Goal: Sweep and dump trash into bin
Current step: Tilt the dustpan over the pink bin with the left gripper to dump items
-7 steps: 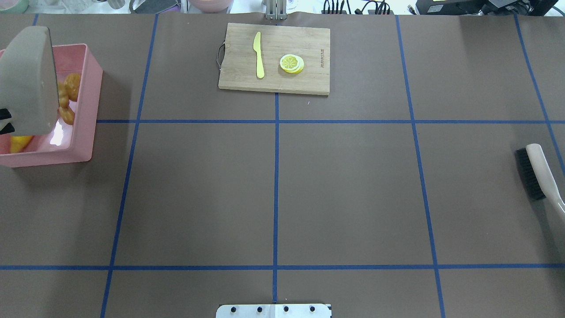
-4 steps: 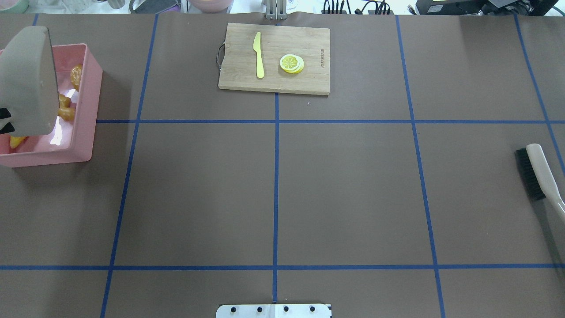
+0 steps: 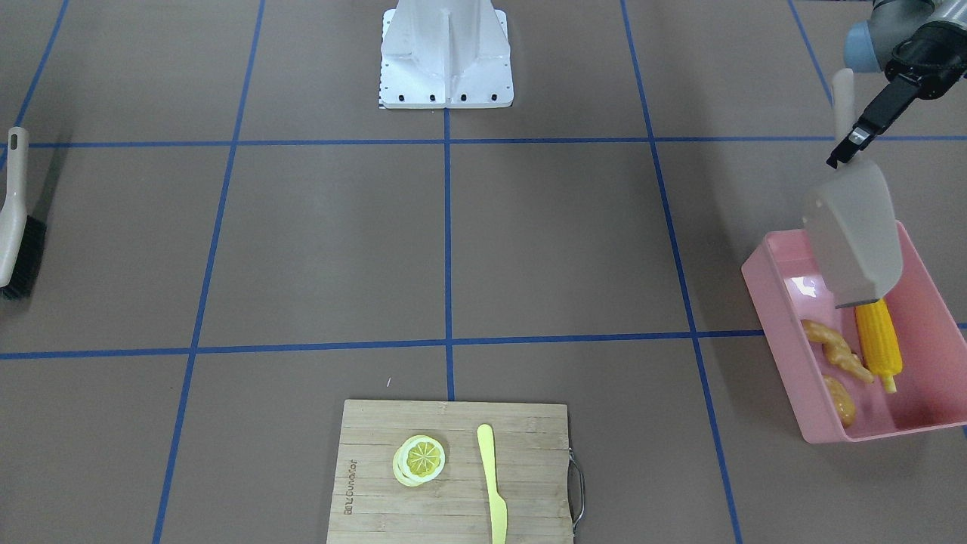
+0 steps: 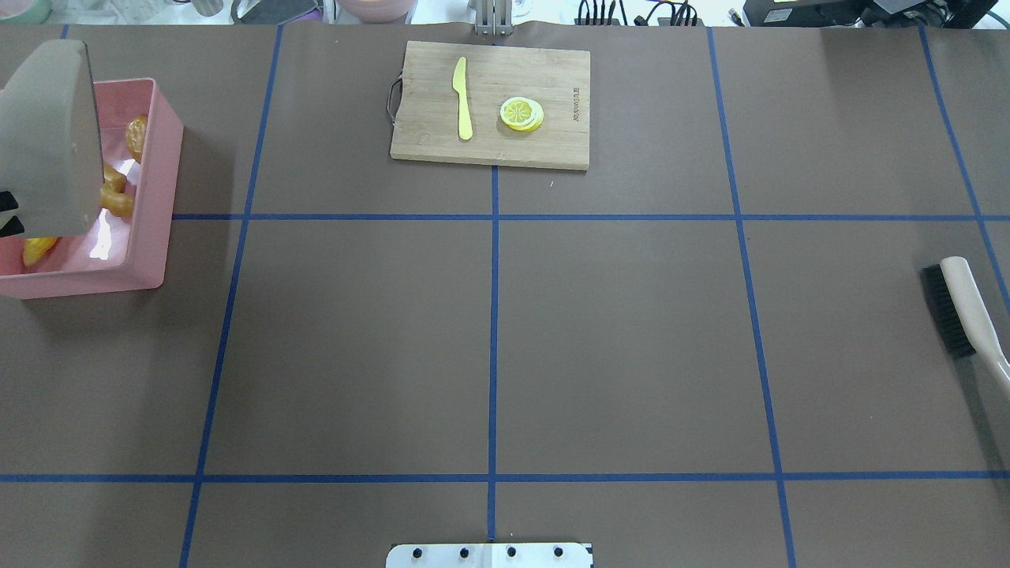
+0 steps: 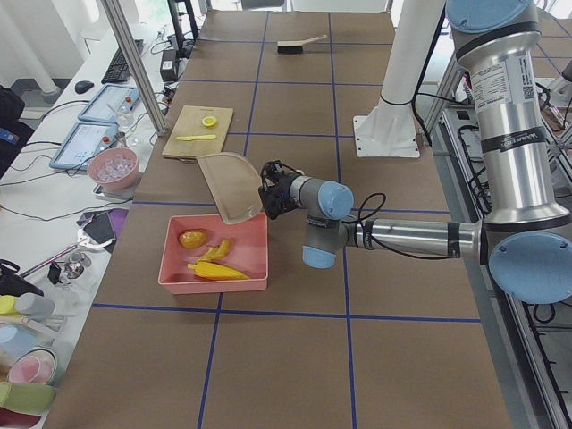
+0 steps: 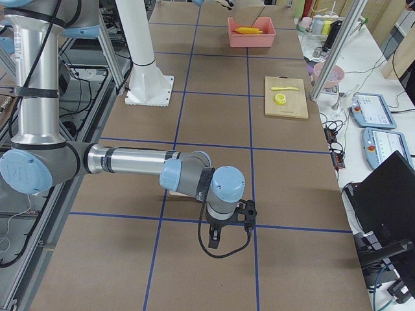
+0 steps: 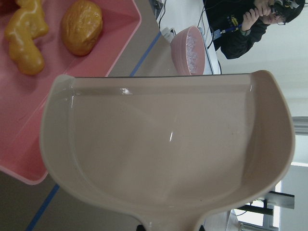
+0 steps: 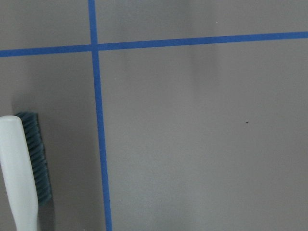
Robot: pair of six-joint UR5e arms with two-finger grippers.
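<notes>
The pink bin (image 3: 770, 302) (image 4: 154, 237) stands at the table's left end. In it lies the trash: a yellow corn cob (image 3: 878, 344), a tan ginger root (image 3: 835, 349) and a brown potato (image 3: 840, 400). My left gripper (image 3: 841, 154) (image 4: 6, 214) is shut on the handle of the beige dustpan (image 3: 857, 234) (image 4: 47, 134), which hangs steeply tilted over the bin with its mouth down. In the left wrist view the dustpan (image 7: 168, 144) holds nothing. My right gripper (image 6: 228, 223) shows only in the exterior right view, low over the table, and it is open.
A brush (image 4: 959, 308) (image 3: 16, 227) lies flat at the table's right end. At the far middle is a wooden cutting board (image 4: 552, 142) with a yellow knife (image 4: 462, 99) and a lemon slice (image 4: 521, 113). The robot base (image 3: 446, 53) stands at the near edge.
The dustpan has risen slightly over the bin. The potato, ginger and corn have shifted and settled on the bin floor. The brush has not moved.
</notes>
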